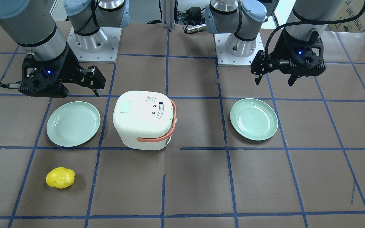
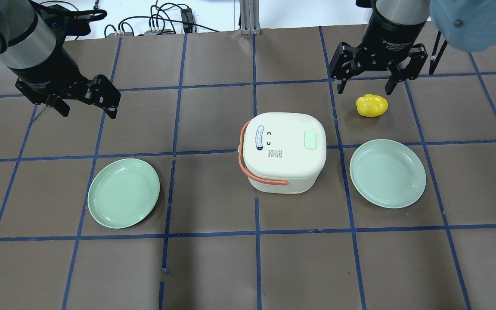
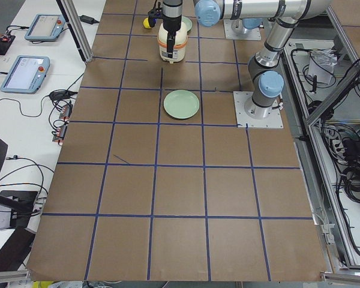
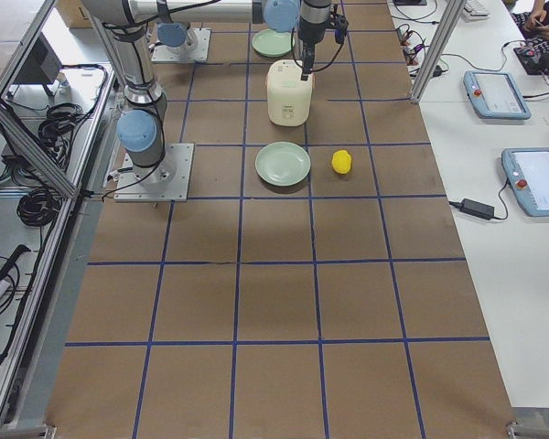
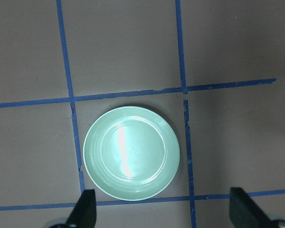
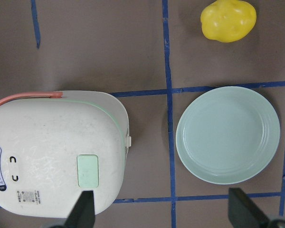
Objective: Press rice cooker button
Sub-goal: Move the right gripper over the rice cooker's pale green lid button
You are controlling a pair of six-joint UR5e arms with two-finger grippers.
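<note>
The white rice cooker (image 2: 284,153) with a salmon handle stands at the table's middle, lid shut. Its mint-green button (image 2: 310,140) is on the lid top and also shows in the right wrist view (image 6: 87,171) and the front view (image 1: 125,106). My right gripper (image 2: 364,89) is open and empty, held high over the table to the cooker's far right, apart from it. In its wrist view (image 6: 166,213) the button lies just ahead of one fingertip (image 6: 85,209). My left gripper (image 2: 88,113) is open and empty, high above the left green plate (image 5: 131,152).
A green plate (image 2: 124,192) lies left of the cooker and another green plate (image 2: 388,173) lies right of it. A yellow lumpy object (image 2: 372,105) lies beyond the right plate. The brown table cover (image 2: 213,267) carries blue tape lines.
</note>
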